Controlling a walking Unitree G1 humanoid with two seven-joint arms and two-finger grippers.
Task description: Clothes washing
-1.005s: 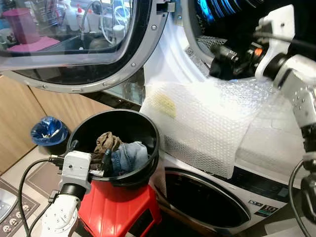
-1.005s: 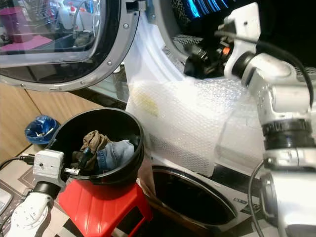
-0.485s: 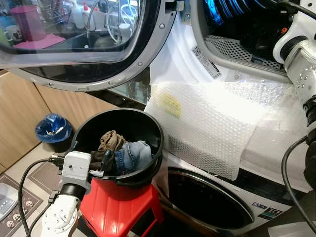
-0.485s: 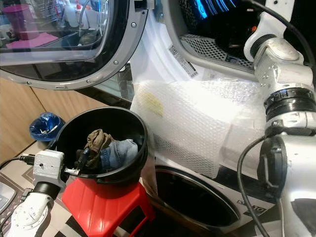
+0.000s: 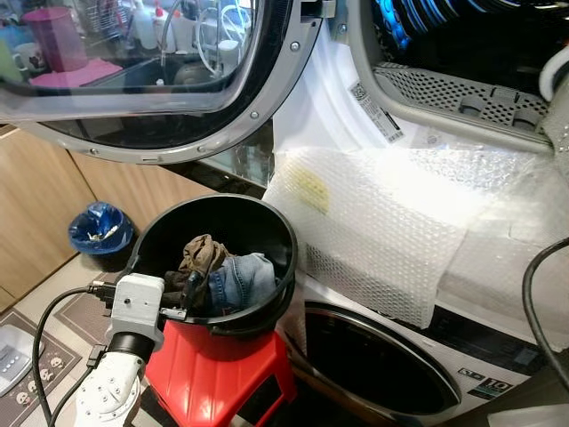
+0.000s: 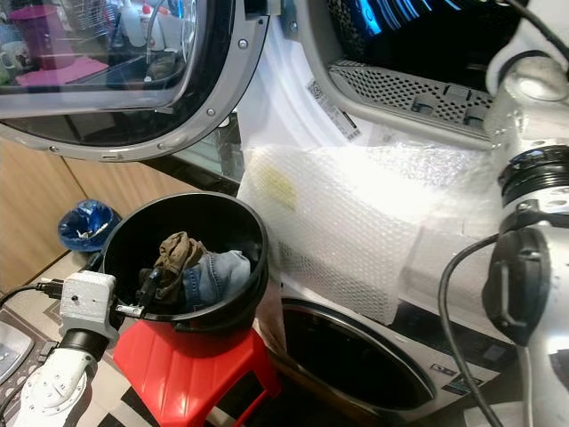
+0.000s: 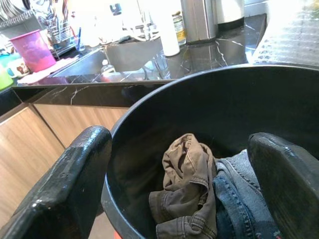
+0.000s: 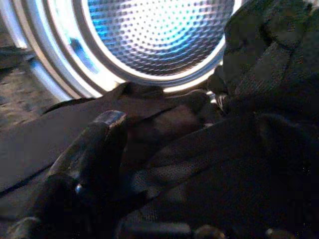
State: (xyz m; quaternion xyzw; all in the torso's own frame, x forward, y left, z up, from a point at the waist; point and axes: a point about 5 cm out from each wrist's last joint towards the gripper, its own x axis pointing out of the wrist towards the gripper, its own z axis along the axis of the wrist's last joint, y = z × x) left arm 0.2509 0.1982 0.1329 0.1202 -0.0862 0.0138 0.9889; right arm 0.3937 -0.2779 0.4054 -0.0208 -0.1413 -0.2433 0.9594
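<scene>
A black bucket (image 5: 267,222) stands on a red stool (image 5: 222,382) and holds a brown garment (image 5: 203,253) and blue jeans (image 5: 244,277). My left gripper (image 5: 189,292) hangs open over the bucket's near rim, its fingers (image 7: 75,174) spread either side of the brown garment (image 7: 187,199) without touching it. My right arm (image 6: 533,133) reaches up into the open drum (image 5: 462,36) of the upper machine. Inside the drum, my right gripper (image 8: 184,124) is open among dark garments (image 8: 259,99), which drape over one finger; the perforated drum wall (image 8: 159,35) glows behind it.
The upper machine's round door (image 5: 133,80) stands open to the left above the bucket. Bubble wrap (image 5: 382,222) covers the ledge below the drum. A lower machine's dark door (image 5: 373,365) sits beneath. A blue bin (image 5: 100,229) stands on the floor by wooden cabinets.
My right arm has pushed deeper into the drum, carrying its empty gripper out of the eye views. The camera shifted slightly. The left arm has not moved.
</scene>
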